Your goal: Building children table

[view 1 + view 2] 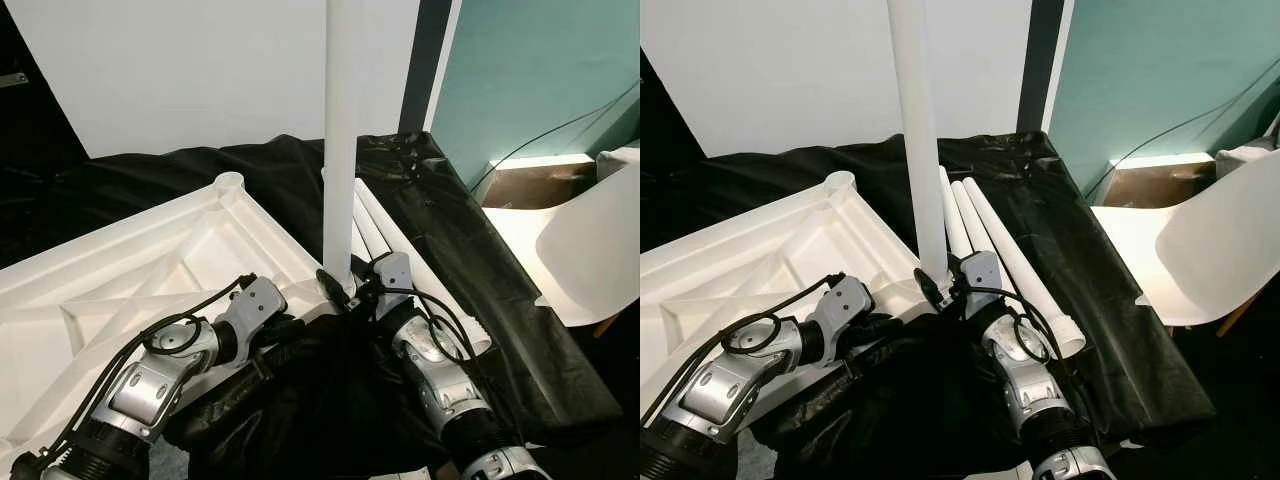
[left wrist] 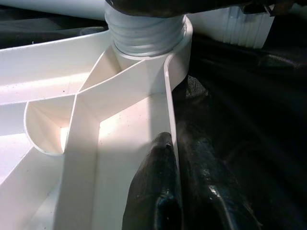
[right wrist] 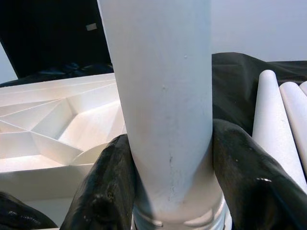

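Right wrist view: the upright white leg (image 3: 163,110) is squeezed by the right end effector (image 3: 168,191) at the upside-down tabletop's (image 1: 150,270) corner. The tabletop's rim is pinched by the left end effector (image 2: 180,191).

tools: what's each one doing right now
Left tool: shut on the rim of the white plastic tabletop.
Right tool: shut on the upright white plastic leg.

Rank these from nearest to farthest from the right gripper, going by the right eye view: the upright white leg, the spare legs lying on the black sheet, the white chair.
1. Upright leg: clamped in the right gripper, at the tabletop's near corner.
2. Spare legs: lying just to its right on the black sheet.
3. White chair: far right, beyond the sheet's edge.
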`<state>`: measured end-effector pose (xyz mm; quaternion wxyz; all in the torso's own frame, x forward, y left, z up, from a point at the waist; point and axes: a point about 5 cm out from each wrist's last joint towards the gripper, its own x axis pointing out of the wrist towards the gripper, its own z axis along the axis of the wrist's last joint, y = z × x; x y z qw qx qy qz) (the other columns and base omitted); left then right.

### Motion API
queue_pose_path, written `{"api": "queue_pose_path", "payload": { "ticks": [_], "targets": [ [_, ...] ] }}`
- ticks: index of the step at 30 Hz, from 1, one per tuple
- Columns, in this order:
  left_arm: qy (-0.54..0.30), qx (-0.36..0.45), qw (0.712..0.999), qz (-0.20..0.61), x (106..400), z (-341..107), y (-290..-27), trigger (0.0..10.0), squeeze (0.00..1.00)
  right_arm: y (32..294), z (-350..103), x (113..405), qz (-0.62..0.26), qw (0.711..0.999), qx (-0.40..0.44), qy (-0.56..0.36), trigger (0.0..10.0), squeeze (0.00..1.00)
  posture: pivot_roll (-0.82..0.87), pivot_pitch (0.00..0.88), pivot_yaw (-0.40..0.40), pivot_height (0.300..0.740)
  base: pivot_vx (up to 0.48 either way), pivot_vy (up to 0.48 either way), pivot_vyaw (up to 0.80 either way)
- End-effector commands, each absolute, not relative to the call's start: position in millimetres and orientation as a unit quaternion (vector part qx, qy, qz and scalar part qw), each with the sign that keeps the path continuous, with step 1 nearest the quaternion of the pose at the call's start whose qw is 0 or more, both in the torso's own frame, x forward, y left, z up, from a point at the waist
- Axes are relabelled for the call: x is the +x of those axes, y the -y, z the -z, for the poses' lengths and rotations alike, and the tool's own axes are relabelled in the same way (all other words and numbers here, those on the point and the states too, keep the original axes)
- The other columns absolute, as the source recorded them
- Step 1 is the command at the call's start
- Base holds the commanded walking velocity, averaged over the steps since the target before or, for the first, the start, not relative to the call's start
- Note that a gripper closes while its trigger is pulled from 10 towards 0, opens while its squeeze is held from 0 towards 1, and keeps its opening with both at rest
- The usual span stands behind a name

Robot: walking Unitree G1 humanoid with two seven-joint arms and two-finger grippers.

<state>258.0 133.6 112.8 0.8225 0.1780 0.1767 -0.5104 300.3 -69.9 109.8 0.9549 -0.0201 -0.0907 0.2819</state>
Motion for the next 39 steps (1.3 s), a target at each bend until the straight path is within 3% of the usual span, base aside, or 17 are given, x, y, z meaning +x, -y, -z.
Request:
{"api": "queue_pose_path", "payload": {
  "ticks": [1,2,3,9,10,11,15,28,29,30,39],
  "targets": [
    [-0.219,0.154,0.772,0.577,235.4,-93.1,-121.6,10.0,0.0,96.4,-129.1,317.7,-0.2,0.973,-0.027,0.114,9.6,0.0,0.07,0.0,0.004,0.74,0.0,0.0,0.0],
    [-0.219,0.155,0.772,0.576,235.6,-92.9,-121.9,10.0,0.0,94.8,-129.1,318.8,-0.216,0.97,-0.029,0.11,10.0,0.0,0.07,0.0,0.003,0.74,0.0,0.0,0.0],
    [-0.219,0.155,0.772,0.576,235.8,-92.8,-122.0,10.0,0.0,93.1,-129.8,319.7,-0.232,0.966,-0.025,0.108,10.0,1.0,0.07,0.0,0.003,0.74,0.0,0.0,0.0],
    [-0.22,0.156,0.772,0.576,236.3,-92.3,-121.9,10.0,0.0,84.8,-130.4,321.2,-0.294,0.951,-0.032,0.095,10.0,1.0,0.07,0.0,0.004,0.74,0.0,0.0,0.0],
    [-0.22,0.156,0.771,0.576,236.4,-92.1,-121.6,10.0,0.0,81.7,-129.7,321.5,-0.324,0.942,-0.036,0.083,10.0,0.0,0.06,0.0,0.003,0.74,0.0,0.0,0.0],
    [-0.22,0.156,0.771,0.576,236.4,-92.1,-121.6,10.0,0.0,81.7,-129.7,321.5,-0.324,0.942,-0.036,0.083,10.0,0.0,0.06,0.0,0.003,0.74,0.0,0.0,0.0],
    [-0.22,0.156,0.769,0.579,236.4,-91.1,-120.2,10.0,0.0,85.8,-129.0,321.4,-0.471,0.88,-0.064,0.028,10.0,0.0,0.06,0.0,0.005,0.74,0.0,0.0,0.0],
    [-0.219,0.154,0.772,0.577,235.7,-89.9,-120.2,10.0,0.0,107.2,-139.9,334.9,-0.507,0.855,-0.109,-0.002,10.0,0.0,0.06,0.0,0.002,0.74,0.0,0.0,0.0],
    [-0.219,0.154,0.772,0.577,235.8,-89.7,-120.4,10.0,0.0,108.8,-140.7,335.5,-0.513,0.851,-0.11,-0.004,2.7,0.0,0.06,0.0,0.003,0.74,0.0,0.0,0.0],
    [-0.219,0.154,0.772,0.577,236.3,-89.7,-120.3,10.0,0.0,109.7,-141.1,334.8,-0.523,0.846,-0.106,-0.006,0.0,0.0,0.05,0.0,0.005,0.74,0.0,0.0,0.0],
    [-0.217,0.157,0.77,0.579,238.2,-90.6,-120.3,10.0,0.0,120.7,-137.8,332.8,-0.54,0.835,-0.106,-0.028,0.0,0.0,0.05,0.0,0.016,0.74,0.0,0.0,0.0]
  ]
}}
